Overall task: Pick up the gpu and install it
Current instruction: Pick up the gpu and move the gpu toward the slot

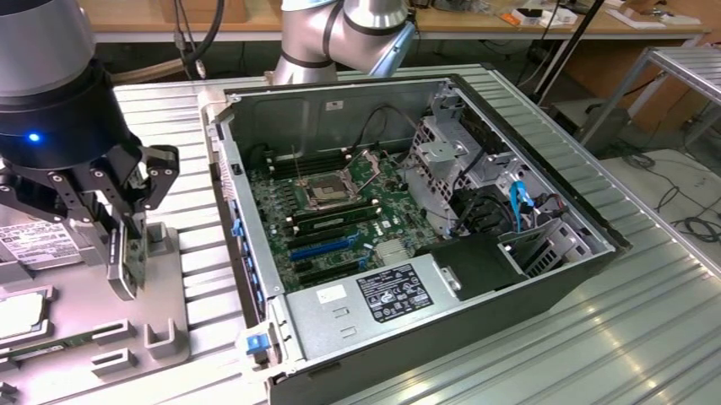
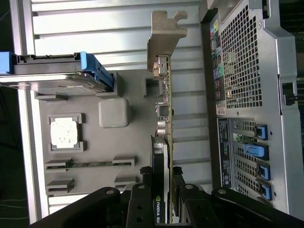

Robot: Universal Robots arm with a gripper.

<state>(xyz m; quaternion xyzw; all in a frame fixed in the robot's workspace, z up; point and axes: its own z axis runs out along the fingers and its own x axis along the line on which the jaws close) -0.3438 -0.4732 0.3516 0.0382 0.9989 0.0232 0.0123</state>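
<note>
Over the grey tray [image 1: 158, 278] at the exterior view's left, the gripper [image 2: 162, 183] points down with its jaws closed on the gpu [image 2: 167, 109], one finger pressing on each flat face of the card. The card hangs on edge between the fingers [image 2: 142, 199]. Its black fan housing sits next to the jaws, and its silver end bracket [image 2: 164, 33] sticks out at the far end. From the exterior view I cannot tell whether the card's lower edge is clear of the tray or touching it.

Other parts rest in moulded pockets on the tray. A hard drive [image 2: 57, 76] with blue side rails stands on edge, a square processor chip [image 2: 64, 132] lies flat, and a long green memory stick [image 2: 90, 163] lies in its slot. A plain grey block [image 2: 114, 112] rises between the hard drive and the card.

Just beside the tray, toward the exterior view's right, a computer case [image 1: 338, 110] lies on its side on the ribbed metal table [image 1: 507, 363] with its side panel off. Inside it are the green motherboard [image 1: 338, 211], a row of card slots [image 1: 321, 249] and the labelled power supply [image 1: 389, 295]. The gpu is outside the case, apart from its open side.
</note>
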